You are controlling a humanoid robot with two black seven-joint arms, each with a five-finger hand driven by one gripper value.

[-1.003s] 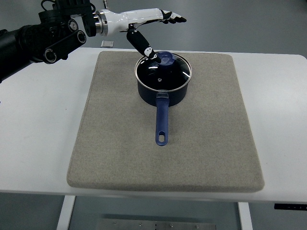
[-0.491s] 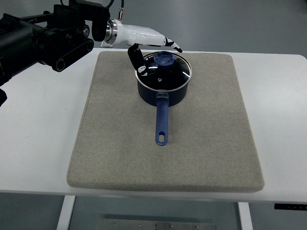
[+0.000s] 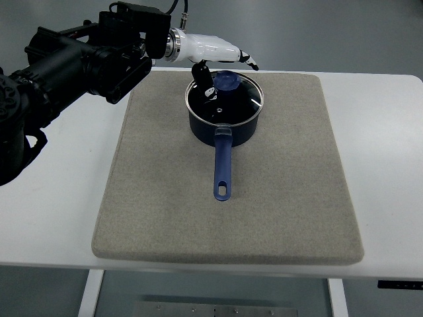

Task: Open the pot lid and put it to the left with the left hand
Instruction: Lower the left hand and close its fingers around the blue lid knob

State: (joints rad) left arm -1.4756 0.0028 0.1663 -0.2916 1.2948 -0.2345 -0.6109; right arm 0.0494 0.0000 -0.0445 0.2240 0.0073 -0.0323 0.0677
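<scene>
Left hand: we see the white left hand (image 3: 213, 54) reaching in from the upper left, above the far rim of the pot, fingers stretched out and apart, gripping nothing.
Thumb: a dark thumb (image 3: 202, 74) dips beside the lid knob; we cannot tell whether it touches.
Fingertips: they run past the knob toward the right, too small for us to read finely.
Left arm: the bulky black left arm (image 3: 79, 63) is cut off by the left edge.
Lid: the glass lid (image 3: 228, 100) sits on the pot, its blue knob (image 3: 226, 80) near the far side.
Pot: the dark blue pot (image 3: 225, 129) stands on the far part of the grey mat (image 3: 264, 211), handle (image 3: 223, 168) pointing toward us.
Table: the white table (image 3: 383, 152) carries the mat.
Inside the pot: reflections hide it from us.
</scene>
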